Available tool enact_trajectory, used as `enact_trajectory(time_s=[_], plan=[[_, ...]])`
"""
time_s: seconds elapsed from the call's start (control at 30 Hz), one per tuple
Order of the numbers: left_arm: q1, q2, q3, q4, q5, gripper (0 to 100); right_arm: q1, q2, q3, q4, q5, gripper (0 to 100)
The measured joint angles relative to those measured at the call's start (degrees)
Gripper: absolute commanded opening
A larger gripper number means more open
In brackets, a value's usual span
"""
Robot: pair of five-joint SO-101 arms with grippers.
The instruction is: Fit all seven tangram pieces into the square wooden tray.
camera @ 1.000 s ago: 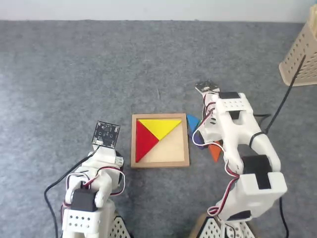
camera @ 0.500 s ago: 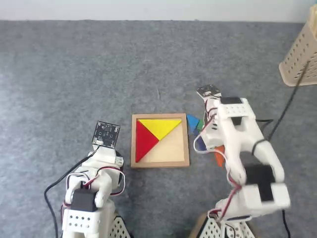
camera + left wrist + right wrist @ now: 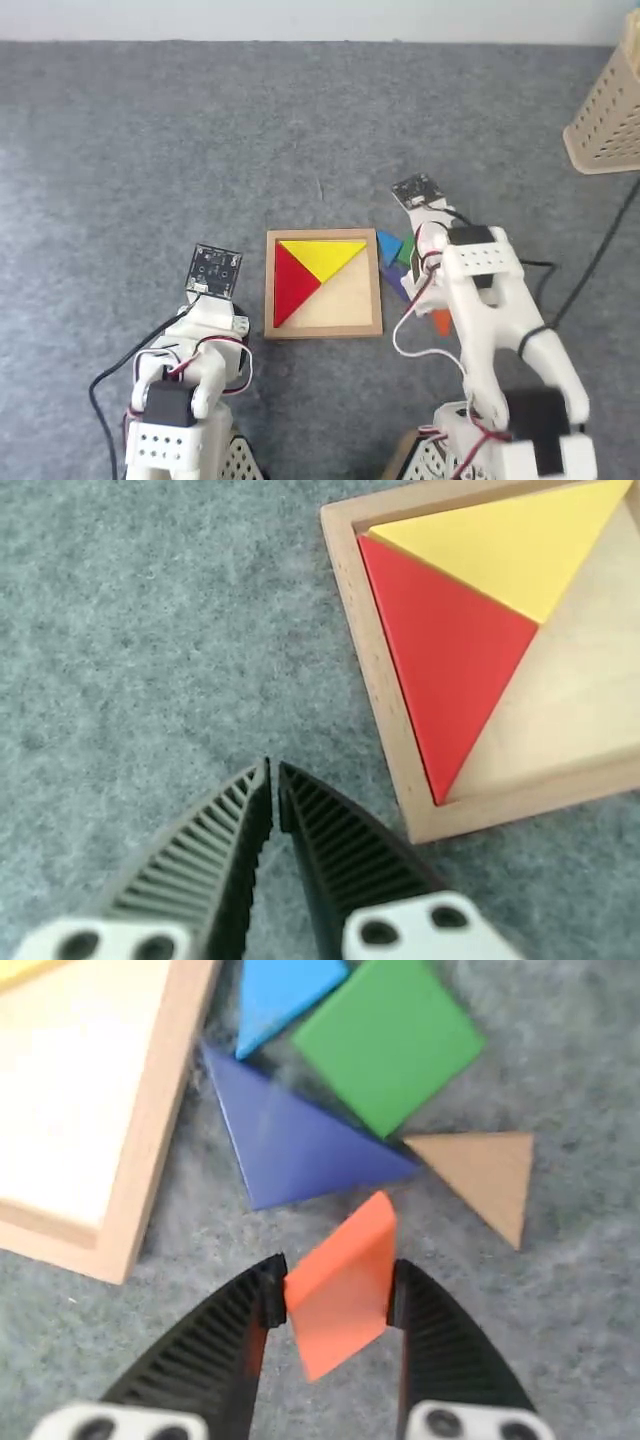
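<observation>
Two in, five to go: the yellow triangle (image 3: 322, 257) and red triangle (image 3: 292, 283) sit in the tray (image 3: 325, 327). My right gripper (image 3: 336, 1290) pinches the orange piece (image 3: 345, 1260) on the carpet beside it, near the light blue triangle (image 3: 285, 990), green square (image 3: 390, 1040), dark blue triangle (image 3: 290, 1145) and tan triangle (image 3: 485, 1170). My left gripper (image 3: 273, 780) hangs pressed together.

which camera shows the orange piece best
The right wrist view: the orange piece is whole and close up, between the fingers of the right hand, which touch its two sides. In the high view a corner of the orange piece peeks out beside that arm. The left wrist view looks at the wooden tray.
</observation>
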Motion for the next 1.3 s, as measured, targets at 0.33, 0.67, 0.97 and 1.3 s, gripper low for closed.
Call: enact_trajectory(time_s=[0.33,0.67,0.97,1.3], plan=[[0.0,0.0,0.0,0.0,0.0,1,-0.2,5.5,-2.5,0.2,-0.4,19.1],[0.0,0.0,0.0,0.0,0.0,1,-1.1,0.8,-2.5,1.6,2.5,19.1],[0.0,0.0,0.0,0.0,0.0,1,-1.7,12.1,-5.0,1.8,2.8,18.5],[0.1,0.0,0.0,0.0,0.0,1,-1.4,13.5,-8.3,3.2,1.4,1.7]])
